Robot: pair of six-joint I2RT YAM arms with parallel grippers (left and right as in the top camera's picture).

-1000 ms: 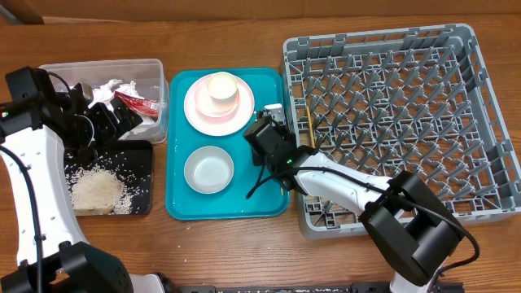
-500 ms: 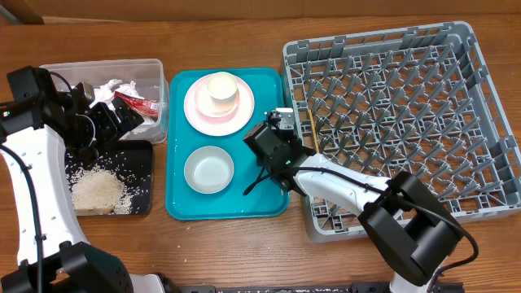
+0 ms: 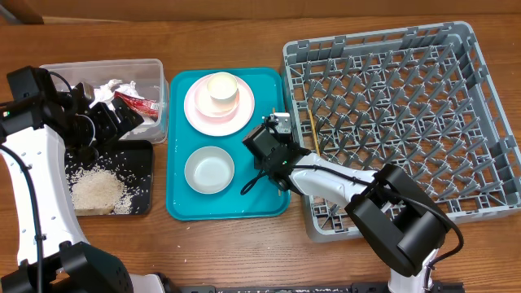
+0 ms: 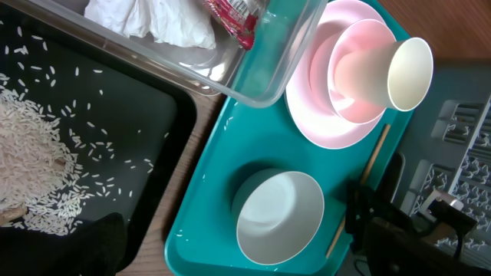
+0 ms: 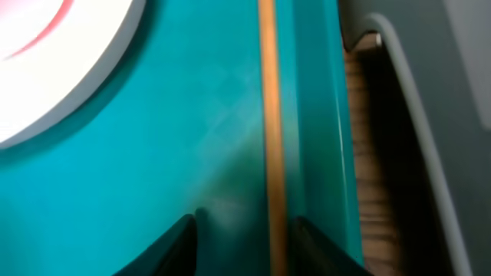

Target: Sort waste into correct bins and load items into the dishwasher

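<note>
My right gripper (image 3: pixel 271 145) (image 5: pixel 245 238) is open and low over the right edge of the teal tray (image 3: pixel 228 203). Its fingers straddle a wooden chopstick (image 5: pixel 268 115) (image 4: pixel 372 165) that lies along the tray wall. A second chopstick (image 3: pixel 312 130) lies in the grey dish rack (image 3: pixel 391 106). The pink plate (image 3: pixel 199 118) carries the pink bowl (image 4: pixel 353 84) with the white cup (image 3: pixel 221 85) in it. The white bowl (image 3: pixel 208 169) sits below it. My left gripper (image 3: pixel 118 122) is open and empty over the clear tub (image 3: pixel 156 81), which holds napkins (image 3: pixel 110 89) and the red packet (image 3: pixel 134 102).
The black tray (image 3: pixel 140 159) in front of the tub holds a pile of rice (image 3: pixel 98 191) and scattered grains. The rack fills the right half of the table, close against the teal tray. A few grains lie on the teal tray.
My right gripper has shifted a little along the teal tray's right edge and turned over the chopstick. The left arm has not moved.
</note>
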